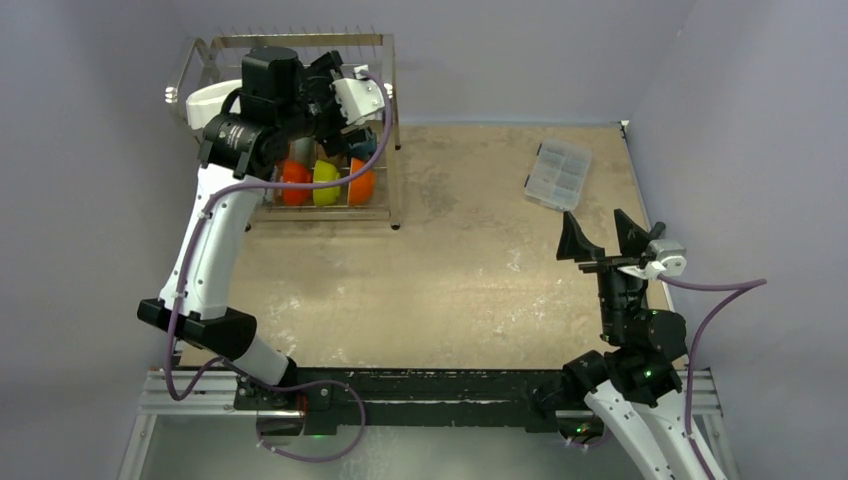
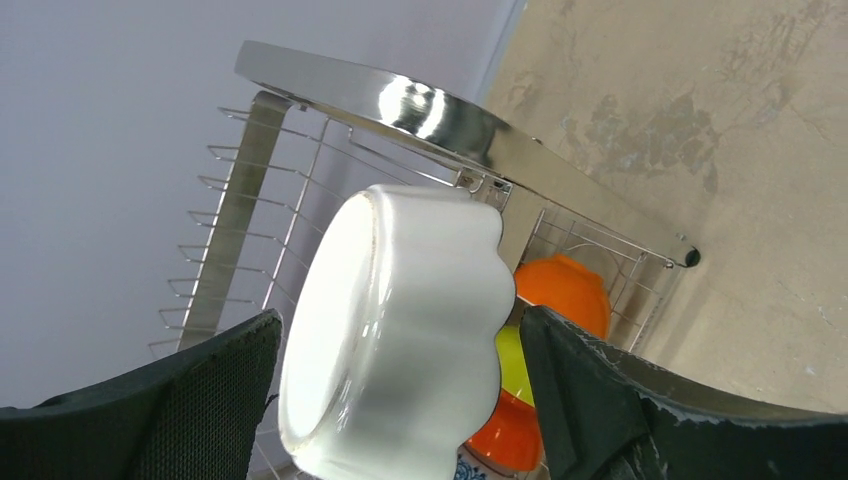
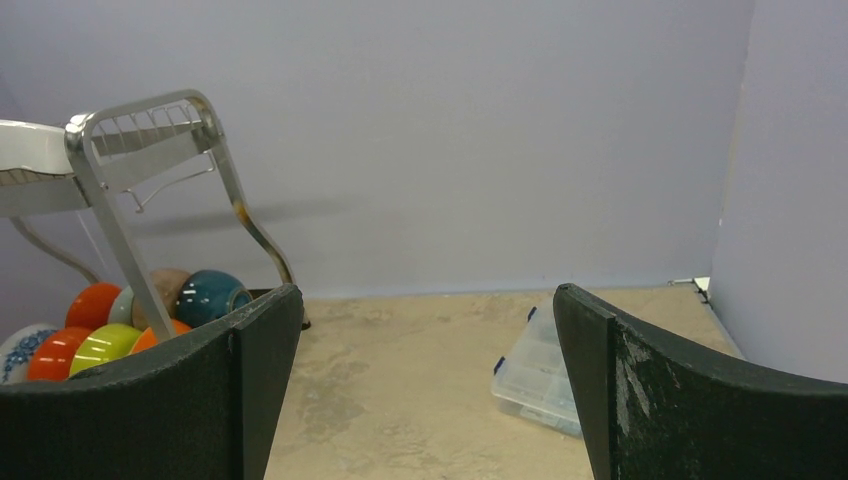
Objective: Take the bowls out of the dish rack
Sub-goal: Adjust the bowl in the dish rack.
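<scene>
The dish rack stands at the table's far left. My left gripper reaches into its upper tier and straddles a white scalloped bowl standing on edge. The jaws are open, with only thin gaps to the bowl on each side. Below it are an orange bowl, a yellow-green one and another orange one. From above, the arm hides that white bowl; a second white bowl shows on the rack's left, and orange, yellow-green and teal bowls fill the lower tier. My right gripper hangs open and empty at the right.
A clear plastic compartment box lies at the table's far right, ahead of the right gripper. Grey walls close in behind the rack and along the right side. The rack's steel top bar crosses just beyond the held-between bowl.
</scene>
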Robot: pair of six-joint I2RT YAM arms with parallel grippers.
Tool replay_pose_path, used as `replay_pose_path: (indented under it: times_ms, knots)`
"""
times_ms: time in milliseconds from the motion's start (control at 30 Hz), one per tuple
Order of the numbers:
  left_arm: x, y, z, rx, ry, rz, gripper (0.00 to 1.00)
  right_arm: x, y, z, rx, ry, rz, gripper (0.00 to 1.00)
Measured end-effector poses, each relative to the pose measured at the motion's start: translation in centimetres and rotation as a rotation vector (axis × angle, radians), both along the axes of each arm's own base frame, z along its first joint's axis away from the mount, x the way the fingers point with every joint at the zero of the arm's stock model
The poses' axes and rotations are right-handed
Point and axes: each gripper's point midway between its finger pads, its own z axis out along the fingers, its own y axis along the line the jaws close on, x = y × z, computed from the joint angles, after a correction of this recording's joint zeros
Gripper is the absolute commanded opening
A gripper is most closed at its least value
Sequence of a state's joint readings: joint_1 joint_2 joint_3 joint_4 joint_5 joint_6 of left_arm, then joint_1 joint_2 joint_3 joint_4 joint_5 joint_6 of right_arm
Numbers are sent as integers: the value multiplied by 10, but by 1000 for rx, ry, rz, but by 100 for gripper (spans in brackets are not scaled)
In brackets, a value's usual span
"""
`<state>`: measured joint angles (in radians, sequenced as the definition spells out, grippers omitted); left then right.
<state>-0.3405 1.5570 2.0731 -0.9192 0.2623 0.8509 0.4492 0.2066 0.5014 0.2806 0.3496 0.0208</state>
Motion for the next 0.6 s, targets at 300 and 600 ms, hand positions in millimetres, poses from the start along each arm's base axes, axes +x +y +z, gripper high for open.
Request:
replay_pose_path:
  times_ms: [300, 600]
  knots:
    - [5, -8, -24, 12, 85, -30, 68, 0, 0, 0, 1, -2, 2, 99]
    - [3, -17, -8, -22, 57, -73, 68, -3, -1, 2, 5, -11, 2, 99]
